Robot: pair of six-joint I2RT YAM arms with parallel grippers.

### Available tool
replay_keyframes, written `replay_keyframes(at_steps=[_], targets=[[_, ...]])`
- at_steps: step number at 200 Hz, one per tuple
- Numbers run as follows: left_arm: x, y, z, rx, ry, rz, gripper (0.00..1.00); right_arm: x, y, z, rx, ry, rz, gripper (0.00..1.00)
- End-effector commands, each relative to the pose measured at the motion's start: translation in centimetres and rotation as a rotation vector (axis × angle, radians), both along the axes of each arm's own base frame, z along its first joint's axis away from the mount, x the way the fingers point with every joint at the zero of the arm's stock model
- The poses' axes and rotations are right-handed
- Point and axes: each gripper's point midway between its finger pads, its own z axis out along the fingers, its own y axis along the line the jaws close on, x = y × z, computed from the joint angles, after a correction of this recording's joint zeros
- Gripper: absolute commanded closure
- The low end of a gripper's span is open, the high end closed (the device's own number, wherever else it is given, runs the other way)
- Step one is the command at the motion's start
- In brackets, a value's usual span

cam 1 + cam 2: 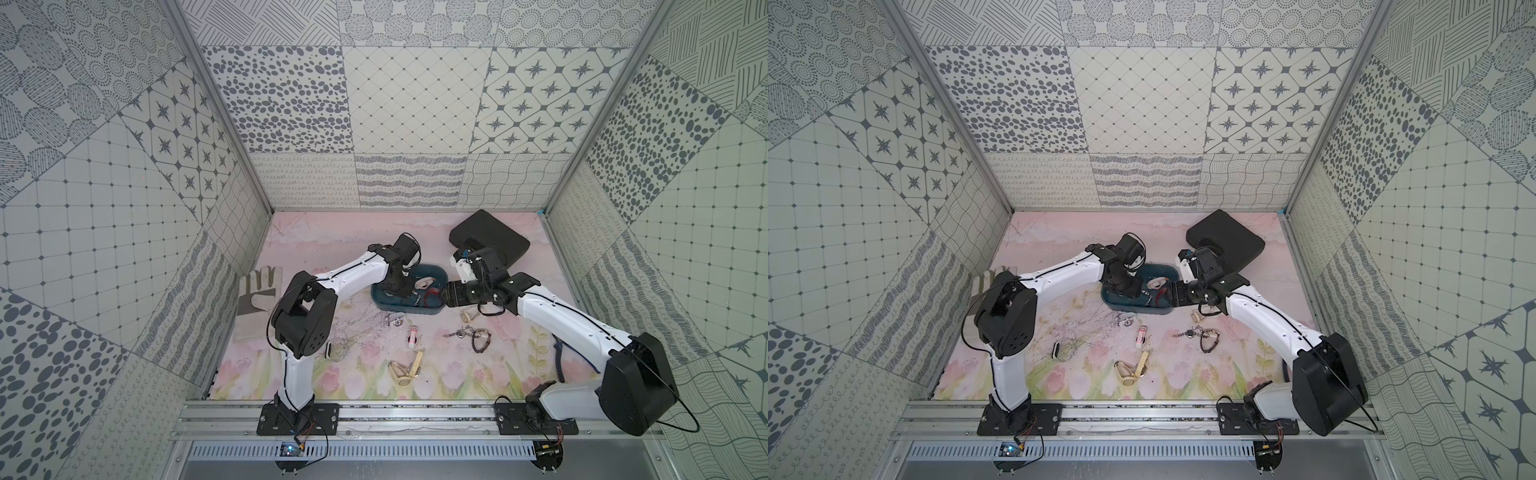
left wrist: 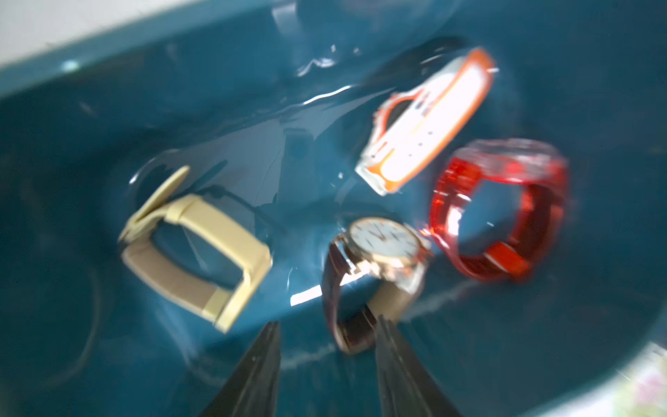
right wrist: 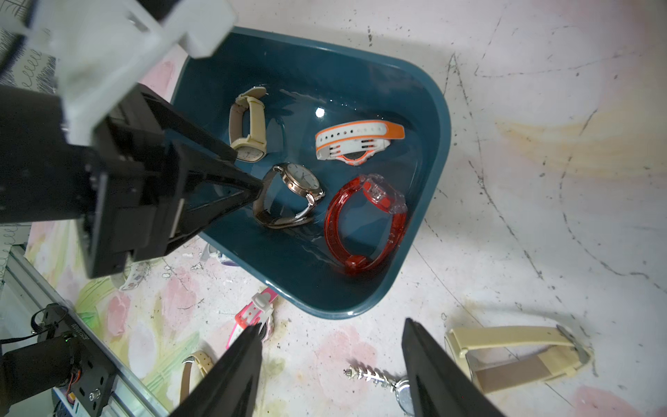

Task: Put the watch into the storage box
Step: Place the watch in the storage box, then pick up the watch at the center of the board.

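On the scuffed floral worktop (image 3: 541,162), left fingers (image 2: 252,375) gape inside the storage box (image 3: 415,83); right fingers (image 3: 231,379) wide, empty, beside it.

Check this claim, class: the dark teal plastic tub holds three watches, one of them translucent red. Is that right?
The count is wrong. The right wrist view shows that the dark teal plastic tub holds four watches, one of them the translucent red plastic watch.

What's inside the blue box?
Four watches lie in the storage box: a cream watch, a white-and-orange band, a round-faced brown-strapped watch, a red see-through watch. The left gripper covers part of the floor.
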Motion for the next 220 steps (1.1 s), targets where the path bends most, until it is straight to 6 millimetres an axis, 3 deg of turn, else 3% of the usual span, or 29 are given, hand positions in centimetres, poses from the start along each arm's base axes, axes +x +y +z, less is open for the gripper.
replay_keyframes(at_steps=[1,27,55,79,103,122,169,220], targets=[[-0.7,0.7,5.2,-0.087,-0.098,0.055,0.51,0.1,0.0,1.0,0.024,-0.042,0.005,0.33],[-3.0,2.7,9.8,-0.180,-0.181,0.111,0.48,-0.2,-0.3,1.2,0.028,-0.050,0.001,0.33],[-7.5,3.5,11.6,-0.275,-0.182,0.104,0.45,-0.4,-0.6,1.1,0.023,-0.048,-0.002,0.33],[-10.6,2.6,9.9,-0.265,-0.143,0.067,0.44,-0.3,-0.8,1.0,0.030,-0.045,-0.012,0.33],[-12.0,1.2,7.4,-0.214,-0.102,0.016,0.44,-0.3,-1.0,1.0,0.033,-0.041,-0.017,0.33],[-13.1,-1.0,5.8,-0.208,-0.061,-0.063,0.44,-0.4,-1.4,0.9,0.035,-0.039,-0.023,0.33],[-13.2,-4.6,2.8,-0.107,0.039,-0.195,0.51,-0.8,-3.5,-0.3,0.068,-0.013,-0.068,0.33],[-13.7,-5.3,-0.5,0.210,0.088,-0.309,0.58,-0.7,-5.9,-0.9,0.048,-0.012,-0.145,0.33]])
